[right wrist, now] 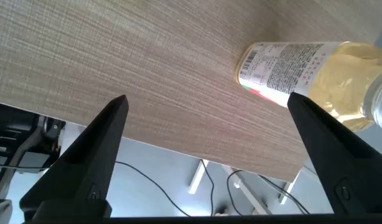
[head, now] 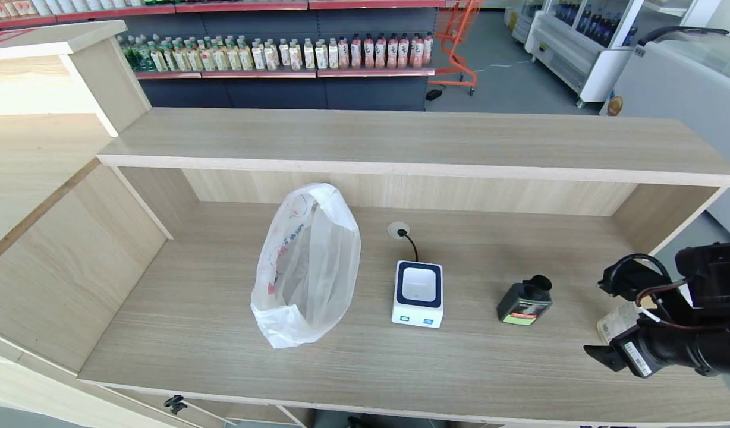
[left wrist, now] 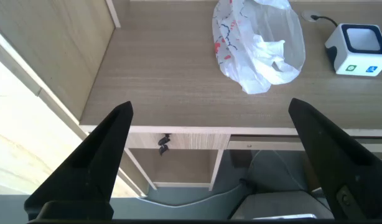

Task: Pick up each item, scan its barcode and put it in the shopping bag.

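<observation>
**While both hands hang spread, nothing is held**

As my right gripper hangs low over the near right end of the counter, its fingers are spread wide with bare wood and floor between them. It grips nothing.

Obs. 1: The clear bottle, filled with pale yellow liquid, stands upright on the counter just past my right fingertips. In the right wrist view one finger overlaps its wider end. I cannot tell whether that finger touches it. In the head view the same bottle shows partly behind my right arm.

Obs. 2: My left gripper is also spread wide and holds nothing. It hangs over the counter's front edge on my left side, well apart from every item.

Obs. 3: The shopping bag, thin white plastic, stands on the counter with its mouth open, just left of the scanner.

Obs. 4: The scanner is a white box with a dark-rimmed top. Its cable runs back to a round hole in the counter.

Obs. 5: The dark bottle with a black cap sits between the scanner and my right gripper, touching neither.
</observation>
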